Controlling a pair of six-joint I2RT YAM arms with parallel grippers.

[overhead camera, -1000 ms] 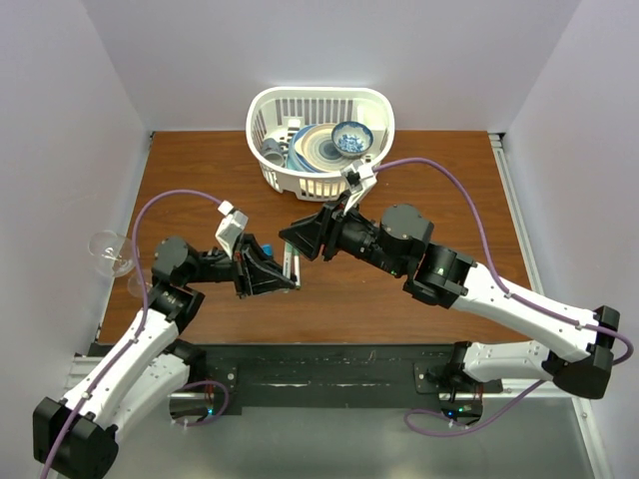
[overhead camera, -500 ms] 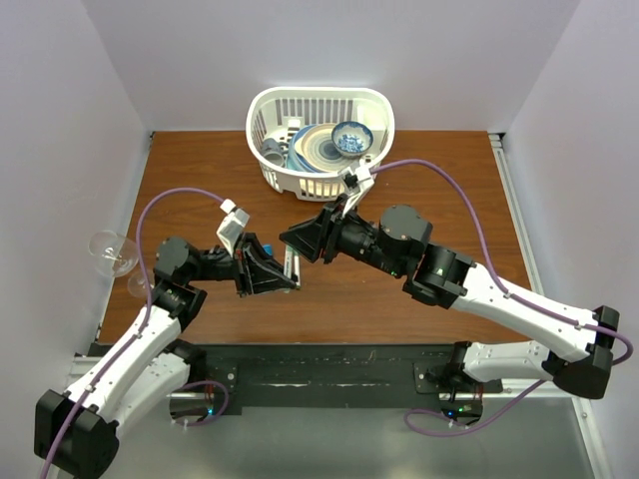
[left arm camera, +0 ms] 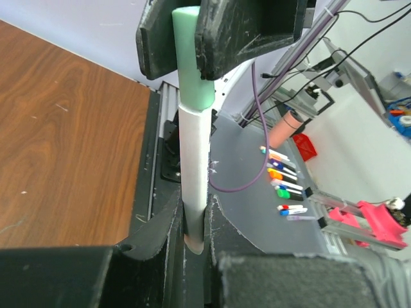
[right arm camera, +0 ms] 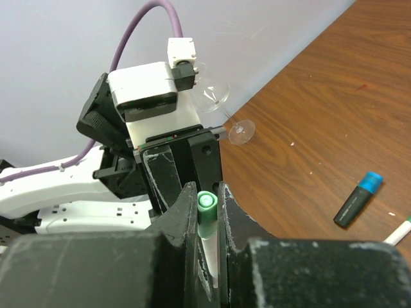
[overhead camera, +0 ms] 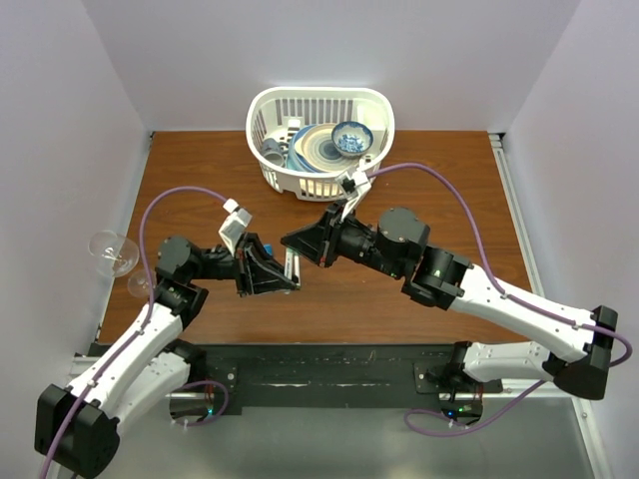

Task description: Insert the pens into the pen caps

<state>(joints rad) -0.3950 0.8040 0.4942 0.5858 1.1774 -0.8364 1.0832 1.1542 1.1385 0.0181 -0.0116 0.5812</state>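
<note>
A white pen (left arm camera: 194, 154) stands lengthwise between the jaws of my left gripper (left arm camera: 194, 206), which is shut on its lower end. Its upper end sits inside a green pen cap (left arm camera: 190, 64). My right gripper (right arm camera: 205, 192) is shut on that pen cap (right arm camera: 206, 204), seen end-on between its black fingers (left arm camera: 221, 29). In the top view the two grippers meet nose to nose over the table's middle, left gripper (overhead camera: 283, 273) below right gripper (overhead camera: 294, 243). A second white pen with a green end (right arm camera: 401, 230) lies on the table at the right wrist view's edge.
A dark marker with a blue cap (right arm camera: 357, 200) lies on the wooden table (overhead camera: 439, 200). A white basket (overhead camera: 262, 120) of dishes stands at the back. A wine glass (overhead camera: 112, 251) lies at the left edge. Several coloured markers (left arm camera: 282, 176) lie off the table.
My right gripper's jaws have closed onto the green pen cap, and that arm has edged slightly toward the left gripper. The left gripper keeps its hold on the pen.
</note>
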